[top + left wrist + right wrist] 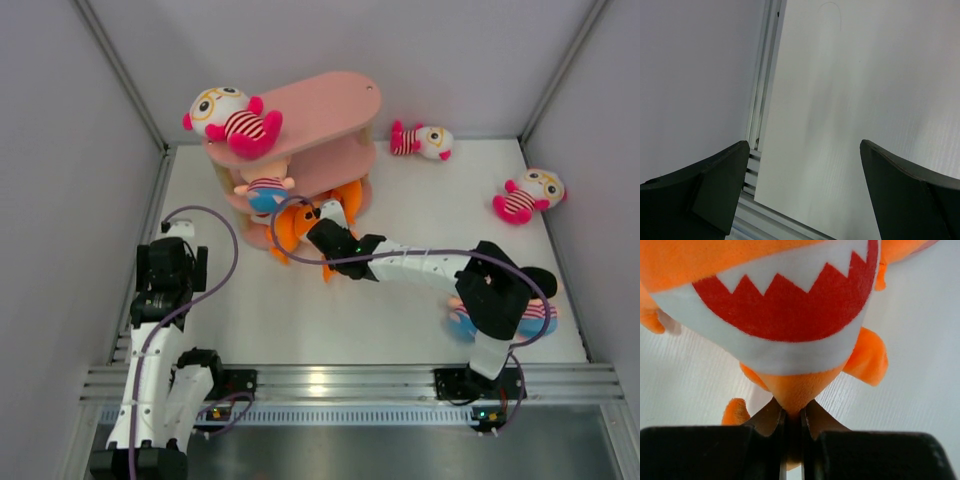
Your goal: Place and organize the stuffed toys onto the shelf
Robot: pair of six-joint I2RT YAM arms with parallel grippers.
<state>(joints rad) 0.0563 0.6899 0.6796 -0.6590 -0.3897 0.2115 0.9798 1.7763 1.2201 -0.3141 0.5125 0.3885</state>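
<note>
left pincer (802,190) spread wide, white tabletop (855,100)

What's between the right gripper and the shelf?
The orange fish. The right gripper pinches it in the right wrist view; the top view shows it at the bottom tier of the shelf.

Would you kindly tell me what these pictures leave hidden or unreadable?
Top view: the right arm covers most of a striped, blue-trousered plush doll near its base.
Top view: upper boards hide most of the pink three-tier shelf's lowest tier.
Right wrist: the orange plush fish, pinched by the right gripper, blocks the shelf.
</note>
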